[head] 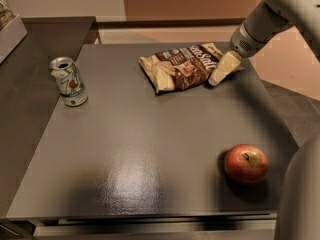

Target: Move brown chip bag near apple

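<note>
The brown chip bag point(181, 66) lies flat at the back middle of the dark table point(140, 154), dark brown in the middle with tan ends and white lettering. The red apple point(245, 164) with a yellowish patch at its stem sits at the front right. My gripper point(223, 69) reaches down from the upper right, its cream fingers at the bag's right end, touching or just over its edge. It holds nothing that I can see.
A white-green soda can point(68, 81) stands upright near the table's left edge. A darker counter point(30, 84) adjoins on the left, with a white box at its far corner point(10, 31). Part of the robot body point(302, 199) fills the lower right.
</note>
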You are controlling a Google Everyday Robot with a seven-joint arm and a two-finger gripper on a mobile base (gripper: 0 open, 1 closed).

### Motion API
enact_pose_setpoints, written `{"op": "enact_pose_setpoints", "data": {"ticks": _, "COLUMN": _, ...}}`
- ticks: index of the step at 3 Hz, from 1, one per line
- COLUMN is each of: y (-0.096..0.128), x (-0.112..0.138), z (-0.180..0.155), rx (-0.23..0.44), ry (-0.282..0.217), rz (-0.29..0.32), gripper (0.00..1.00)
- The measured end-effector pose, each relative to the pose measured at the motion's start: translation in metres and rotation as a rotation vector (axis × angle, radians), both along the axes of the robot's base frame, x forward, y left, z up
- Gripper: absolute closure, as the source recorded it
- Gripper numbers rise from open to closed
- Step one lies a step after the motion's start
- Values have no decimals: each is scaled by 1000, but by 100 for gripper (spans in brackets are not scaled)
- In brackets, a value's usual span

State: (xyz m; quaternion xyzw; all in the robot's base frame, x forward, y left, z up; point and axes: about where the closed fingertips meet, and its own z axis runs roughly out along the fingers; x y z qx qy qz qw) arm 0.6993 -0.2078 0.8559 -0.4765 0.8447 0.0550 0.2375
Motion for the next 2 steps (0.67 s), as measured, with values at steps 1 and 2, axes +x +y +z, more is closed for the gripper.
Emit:
{"op": "enact_pose_setpoints", "data": {"ticks": 1, "y": 5, "x": 5, "z": -7, "rx": 9, "ry": 11, "rz": 0, "gripper": 1}}
{"op": "enact_pose_setpoints", "data": {"ticks": 2, "y": 18, "x": 9, "z": -15, "rx": 15, "ry": 28, "rz": 25, "gripper": 21}}
